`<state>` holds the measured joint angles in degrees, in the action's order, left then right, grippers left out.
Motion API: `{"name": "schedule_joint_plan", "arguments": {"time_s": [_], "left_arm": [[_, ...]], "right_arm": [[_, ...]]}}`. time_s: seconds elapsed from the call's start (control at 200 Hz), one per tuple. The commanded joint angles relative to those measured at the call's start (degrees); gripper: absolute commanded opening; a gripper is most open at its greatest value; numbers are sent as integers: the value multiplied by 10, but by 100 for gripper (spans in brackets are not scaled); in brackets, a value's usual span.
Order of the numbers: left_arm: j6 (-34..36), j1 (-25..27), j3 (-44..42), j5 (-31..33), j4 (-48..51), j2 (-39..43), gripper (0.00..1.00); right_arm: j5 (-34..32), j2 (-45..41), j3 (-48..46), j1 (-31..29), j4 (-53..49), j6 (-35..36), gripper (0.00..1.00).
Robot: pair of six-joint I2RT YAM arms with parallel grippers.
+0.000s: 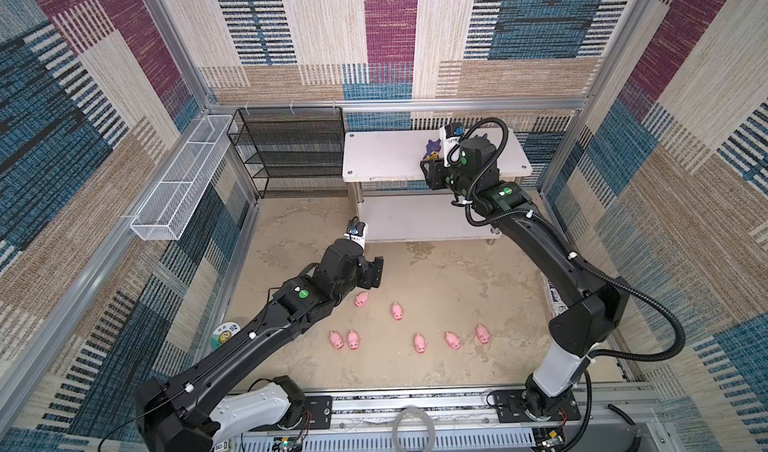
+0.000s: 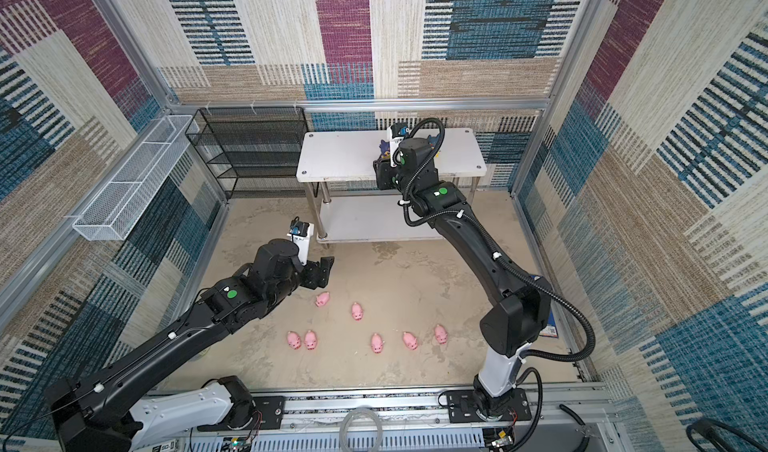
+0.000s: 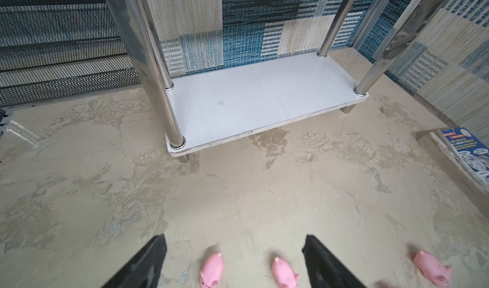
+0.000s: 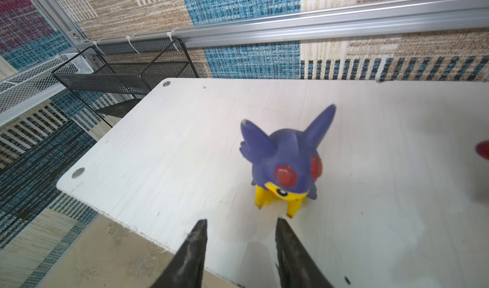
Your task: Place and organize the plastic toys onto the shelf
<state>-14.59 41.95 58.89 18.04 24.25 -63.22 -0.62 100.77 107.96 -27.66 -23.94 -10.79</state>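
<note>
Aloft, right gripper [image 4: 239, 223] over shelf [image 4: 158, 141]

a: what's the room like?
b: walls [image 1: 390, 34] are all patchwork carpet, blue, maroon and beige blocks, held in an aluminium frame [image 1: 415, 104]. floor [image 1: 436, 271] is blotchy beige.
a: any furniture?
b: black mesh rack [image 1: 291, 151] against the back wall, and a long white wire basket [image 1: 178, 180] fixed along the left-hand wall near it.

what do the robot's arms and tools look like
The left arm and right arm are black, with white lower segments and round green stickers. A ribbed black hose runs along the right one. The left tool and right tool each have two dark tapered fingers.
</note>
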Motion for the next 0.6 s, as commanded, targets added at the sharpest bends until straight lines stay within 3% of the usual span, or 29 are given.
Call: {"name": "schedule_joint_plan", "arguments": {"time_s": [0.0,0.596], "left_arm": [[14,-1,-1,7,-7,-1,87],[14,-6,-6,6,-11,-1,86]], "right_arm": [[1,6,7,0,1,-10,45],[10,42,42,1,-11,-15,46]]}}
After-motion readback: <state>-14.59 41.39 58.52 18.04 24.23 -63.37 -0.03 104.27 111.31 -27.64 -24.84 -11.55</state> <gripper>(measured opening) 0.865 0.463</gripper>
